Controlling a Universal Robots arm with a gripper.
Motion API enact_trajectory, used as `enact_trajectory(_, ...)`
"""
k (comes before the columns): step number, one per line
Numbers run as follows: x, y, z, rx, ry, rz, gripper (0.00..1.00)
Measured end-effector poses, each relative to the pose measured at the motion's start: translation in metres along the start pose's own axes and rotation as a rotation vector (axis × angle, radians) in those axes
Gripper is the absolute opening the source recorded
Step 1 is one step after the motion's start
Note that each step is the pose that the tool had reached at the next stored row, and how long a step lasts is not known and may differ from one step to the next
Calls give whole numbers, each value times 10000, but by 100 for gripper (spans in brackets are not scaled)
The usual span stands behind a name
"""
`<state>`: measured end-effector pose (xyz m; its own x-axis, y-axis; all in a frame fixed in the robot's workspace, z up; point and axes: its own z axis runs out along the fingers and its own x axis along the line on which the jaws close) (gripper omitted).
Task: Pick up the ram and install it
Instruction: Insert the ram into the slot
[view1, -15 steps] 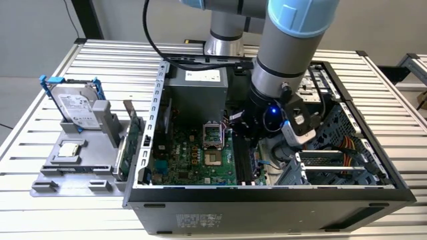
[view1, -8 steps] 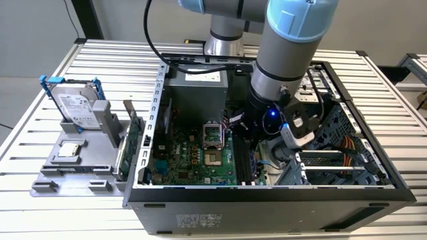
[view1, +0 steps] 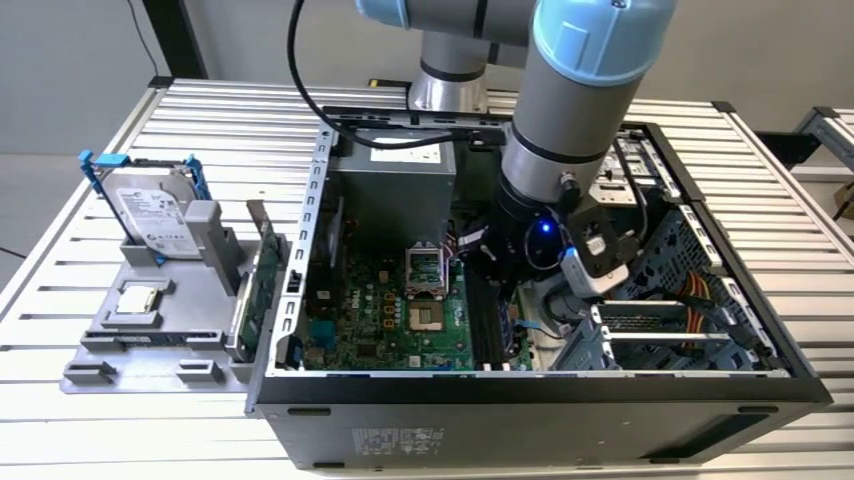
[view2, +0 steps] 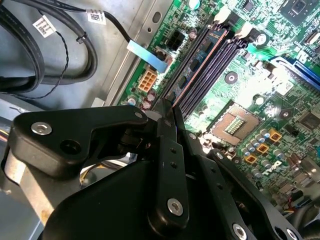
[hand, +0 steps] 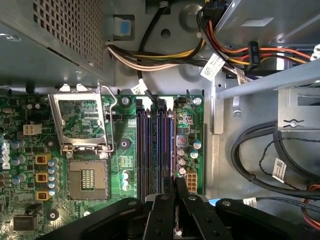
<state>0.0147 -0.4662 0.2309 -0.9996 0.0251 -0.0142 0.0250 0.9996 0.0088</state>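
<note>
Inside the open computer case (view1: 534, 385), lowered over the motherboard (hand: 100, 150): the gripper (hand: 176, 192), fingers pressed together on what appears to be the ram (hand: 172, 150), a thin edge barely visible between the pads. Stick held upright directly above the memory slots (view2: 210, 60), beside the empty CPU socket (hand: 87, 177).

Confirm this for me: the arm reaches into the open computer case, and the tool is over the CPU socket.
Not quite. The arm does reach into the open computer case, but the tool is lined up with the memory slots, not the CPU socket, which lies empty beside them. The first wrist view shows it.
</note>
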Motion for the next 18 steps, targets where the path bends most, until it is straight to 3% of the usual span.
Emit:
enact_trajectory(9, 4, -1, 53, 107, 1, -2, 0)
enact_trajectory(18, 0, 4, 43, 78, -3, -12, 0)
